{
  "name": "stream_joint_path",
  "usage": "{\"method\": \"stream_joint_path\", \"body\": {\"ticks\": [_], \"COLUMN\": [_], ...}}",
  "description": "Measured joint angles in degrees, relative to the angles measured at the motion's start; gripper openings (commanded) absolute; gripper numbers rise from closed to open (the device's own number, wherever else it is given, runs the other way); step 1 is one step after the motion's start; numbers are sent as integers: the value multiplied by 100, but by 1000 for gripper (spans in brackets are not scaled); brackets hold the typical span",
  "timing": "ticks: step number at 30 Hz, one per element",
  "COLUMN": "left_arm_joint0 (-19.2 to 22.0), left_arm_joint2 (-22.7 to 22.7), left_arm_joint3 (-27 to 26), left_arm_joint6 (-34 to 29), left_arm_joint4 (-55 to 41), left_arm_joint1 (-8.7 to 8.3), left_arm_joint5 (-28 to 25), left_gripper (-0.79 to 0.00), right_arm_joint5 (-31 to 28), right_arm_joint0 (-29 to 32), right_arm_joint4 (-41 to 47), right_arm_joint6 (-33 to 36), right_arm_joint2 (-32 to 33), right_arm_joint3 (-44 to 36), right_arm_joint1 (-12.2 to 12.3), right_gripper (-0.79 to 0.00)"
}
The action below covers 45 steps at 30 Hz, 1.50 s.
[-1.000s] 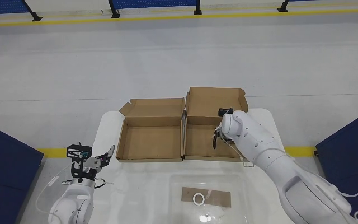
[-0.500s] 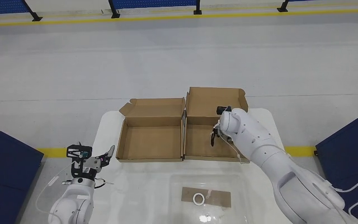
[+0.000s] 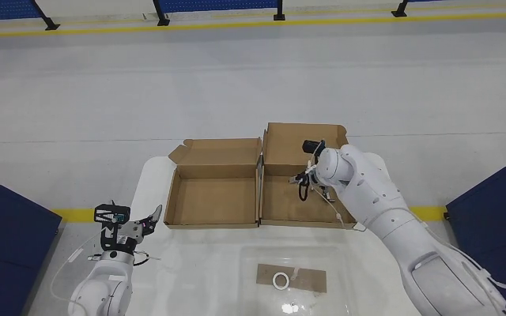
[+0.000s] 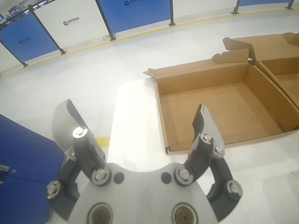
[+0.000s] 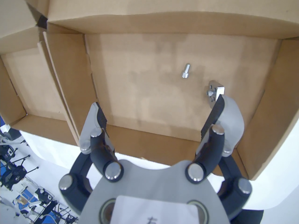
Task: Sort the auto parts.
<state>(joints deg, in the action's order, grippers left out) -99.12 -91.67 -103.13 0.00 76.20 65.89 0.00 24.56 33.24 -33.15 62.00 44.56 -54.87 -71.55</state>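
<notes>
Hovering over the right box [image 3: 304,130] at the bench's [image 3: 198,261] one o'clock, the right gripper [image 5: 158,102] had its jaws spread wide and empty. On the box floor below lay what looked like a short bolt [image 5: 186,70] and a square drilled plate [image 5: 214,90], near each other but apart. The left gripper [image 4: 135,106], jaws likewise parted on nothing, sat at eight o'clock, near the left box [image 4: 201,71]. A white ring [image 3: 281,280] waited on a cardboard strip [image 3: 312,278] at six o'clock. Fetching it well would likely mean rising clear of the box wall first, then descending squarely over the ring.
</notes>
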Motion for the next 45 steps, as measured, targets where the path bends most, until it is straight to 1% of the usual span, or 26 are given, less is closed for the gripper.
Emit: {"method": "stream_joint_path", "body": {"ticks": [12,14,16,19,22,26,29,39,42,45], "left_arm_joint0": [0,0,0,0,0,0,0,0,0,0], "left_arm_joint2": [0,0,0,0,0,0,0,0,0,0], "left_arm_joint3": [0,0,0,0,0,0,0,0,0,0], "left_arm_joint6": [0,0,0,0,0,0,0,0,0,0], "left_arm_joint4": [0,0,0,0,0,0,0,0,0,0], "left_arm_joint1": [0,0,0,0,0,0,0,0,0,0], "left_arm_joint5": [0,0,0,0,0,0,0,0,0,0], "left_gripper": [0,0,0,0,0,0,0,0,0,0], "right_arm_joint5": [-18,-222,-501,-1137,-1703,-2068,-2431,-2428,-2864,-3133], "right_arm_joint0": [13,113,241,556,1014,1641,1979,1979,2086,2094], "right_arm_joint4": [27,202,471,977,1532,2092,2545,2511,2449,2377], "right_arm_joint6": [-32,-103,5,439,1089,1823,2438,2406,2588,2605], "right_arm_joint2": [7,158,400,926,1595,2307,2592,2561,2345,2037], "right_arm_joint3": [30,-123,-386,-902,-1594,-2523,-3087,-3075,-3622,-4076], "right_arm_joint1": [-4,31,104,289,514,738,824,825,867,1018], "right_gripper": [0,0,0,0,0,0,0,0,0,0]}}
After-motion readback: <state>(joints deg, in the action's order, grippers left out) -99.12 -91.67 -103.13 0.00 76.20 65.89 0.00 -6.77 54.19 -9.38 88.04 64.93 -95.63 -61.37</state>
